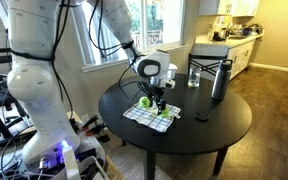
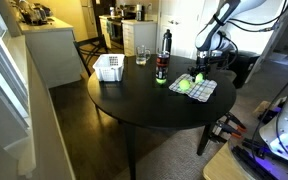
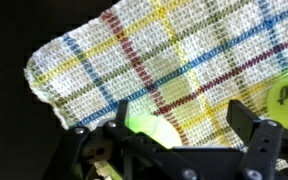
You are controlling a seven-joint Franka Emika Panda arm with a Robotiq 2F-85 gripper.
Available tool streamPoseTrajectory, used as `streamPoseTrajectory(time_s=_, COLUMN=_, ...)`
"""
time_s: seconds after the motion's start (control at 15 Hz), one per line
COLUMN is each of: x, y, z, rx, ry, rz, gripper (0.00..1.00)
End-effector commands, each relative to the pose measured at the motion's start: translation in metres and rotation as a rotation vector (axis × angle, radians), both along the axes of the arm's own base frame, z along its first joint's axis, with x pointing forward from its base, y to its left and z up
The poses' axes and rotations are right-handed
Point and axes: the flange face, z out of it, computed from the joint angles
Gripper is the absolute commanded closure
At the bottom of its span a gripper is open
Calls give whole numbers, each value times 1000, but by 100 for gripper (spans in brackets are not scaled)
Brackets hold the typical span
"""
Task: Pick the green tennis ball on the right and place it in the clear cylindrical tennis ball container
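Observation:
A plaid cloth [image 1: 150, 114] [image 2: 197, 90] lies on the round black table [image 1: 184, 130] and fills most of the wrist view [image 3: 144, 55]. Two green tennis balls rest on it in an exterior view, one here [image 2: 184, 85] and the second one here [image 2: 197, 79]. In the wrist view one ball [image 3: 149, 122] lies just inside my left finger, and another [image 3: 287, 98] shows at the right edge. My gripper [image 3: 182, 125] [image 1: 159, 98] [image 2: 202, 66] is open, low over the cloth, holding nothing. A clear cylindrical container [image 1: 194, 75] [image 2: 142, 55] stands upright farther along the table.
A tall dark bottle [image 1: 220, 80] [image 2: 167, 40] stands near the clear container. A white basket [image 2: 109, 67] sits at the table's edge. A small dark object [image 1: 202, 117] lies beside the cloth. Cables and equipment crowd the wooden stand by the robot base [image 1: 54, 150].

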Motion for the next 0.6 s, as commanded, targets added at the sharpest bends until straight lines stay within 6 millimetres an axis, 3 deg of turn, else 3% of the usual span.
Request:
streamPoseTrajectory(time_s=0.0, x=5, y=3, z=6, rx=-42, ry=-3, rz=4, gripper=0)
streamPoseTrajectory(time_s=0.53, x=0, y=-22, z=11, rx=-183, ry=7, rz=32, gripper=0)
